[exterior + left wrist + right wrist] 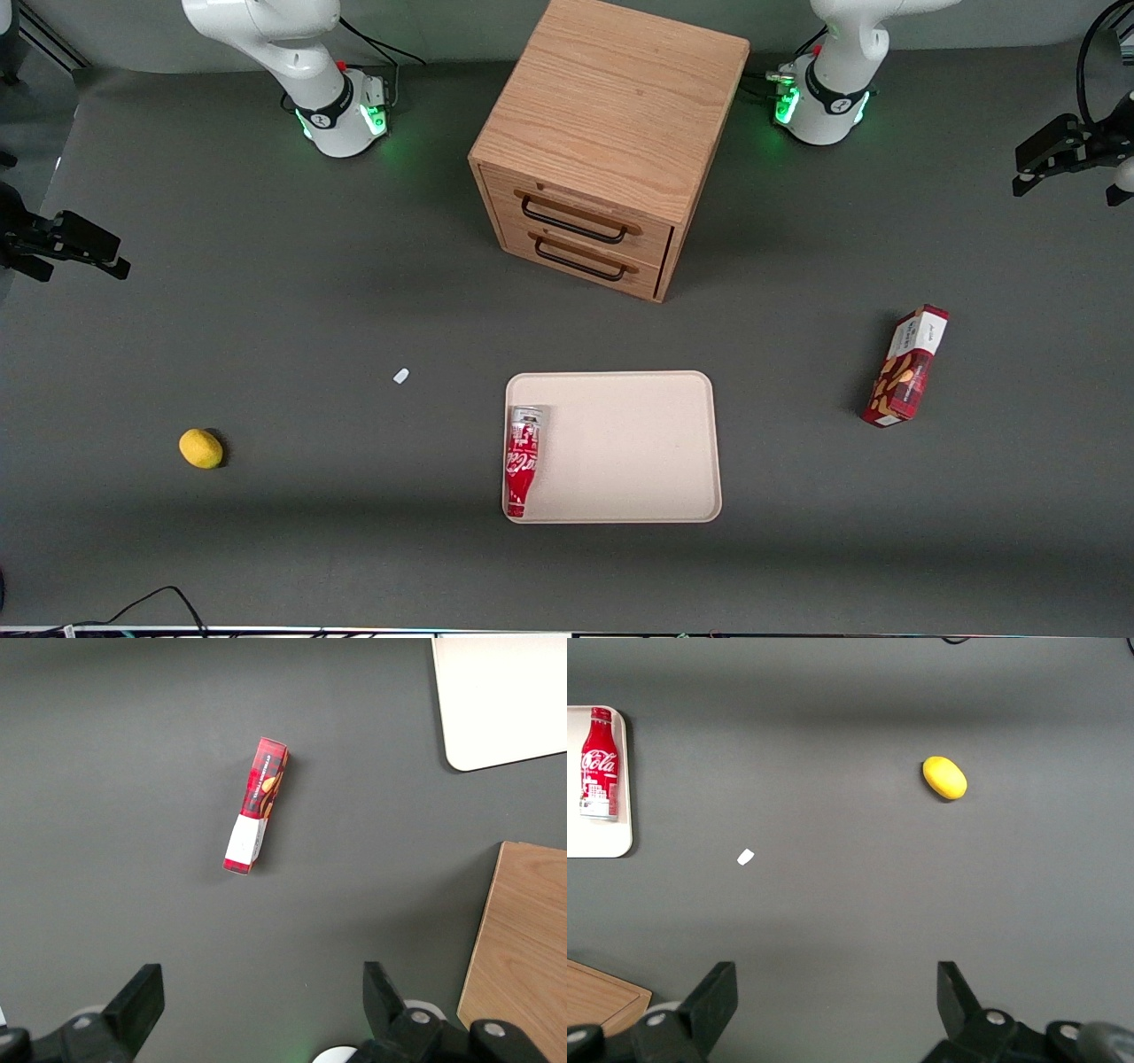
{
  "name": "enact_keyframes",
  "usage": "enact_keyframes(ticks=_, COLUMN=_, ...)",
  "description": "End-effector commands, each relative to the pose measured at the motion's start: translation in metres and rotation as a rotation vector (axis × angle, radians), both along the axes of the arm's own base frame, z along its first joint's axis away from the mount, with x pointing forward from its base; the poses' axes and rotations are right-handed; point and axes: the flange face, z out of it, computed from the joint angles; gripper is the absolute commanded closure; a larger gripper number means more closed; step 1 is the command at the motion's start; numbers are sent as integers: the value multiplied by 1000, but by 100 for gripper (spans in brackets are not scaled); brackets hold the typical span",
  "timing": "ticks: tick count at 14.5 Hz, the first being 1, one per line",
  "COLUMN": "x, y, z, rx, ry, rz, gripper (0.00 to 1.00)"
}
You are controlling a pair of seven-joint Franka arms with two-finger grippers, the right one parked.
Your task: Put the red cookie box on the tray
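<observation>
Left wrist view puts the gripper (257,1010) high over bare table, its two fingers (137,1001) spread wide with nothing between them. The red cookie box (254,806) lies flat on the table, seen past the gap between the fingers, roughly at twelve o'clock from the gripper and well apart from it. Its long axis runs about from one o'clock to seven o'clock, the white end panel toward the gripper and the cookie pictures on the half away from it — so the line between the fingers already crosses the box's narrow width nearly square. I judge that a descent with only a small wrist turn would let the fingers close across the slim sides.

In the front view, going near to far, the tray (638,443) comes first, a red cola bottle (523,459) lying along the edge of it toward the parked arm's end and the rest of the tray floor bare. The red cookie box (907,366) sits a little farther from the camera, at about three o'clock from the tray, toward the working arm's end of the table and well apart from the rim — not yet moved. Farthest stands the wooden drawer cabinet (602,142), clear of the likely carry path from box to tray
</observation>
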Motion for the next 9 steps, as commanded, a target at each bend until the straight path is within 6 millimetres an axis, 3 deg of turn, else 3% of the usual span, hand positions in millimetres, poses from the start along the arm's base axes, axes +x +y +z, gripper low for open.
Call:
enact_keyframes(ticks=1, x=-5, y=0, z=5, rx=1, ry=7, rz=11, gripper=0)
enact_keyframes(ticks=6, x=-2, y=5, z=-1, rx=-6, ry=14, rz=12, gripper=0)
enact_keyframes(ticks=9, x=9, y=8, z=-21, rx=-6, ry=55, rz=-20, gripper=0)
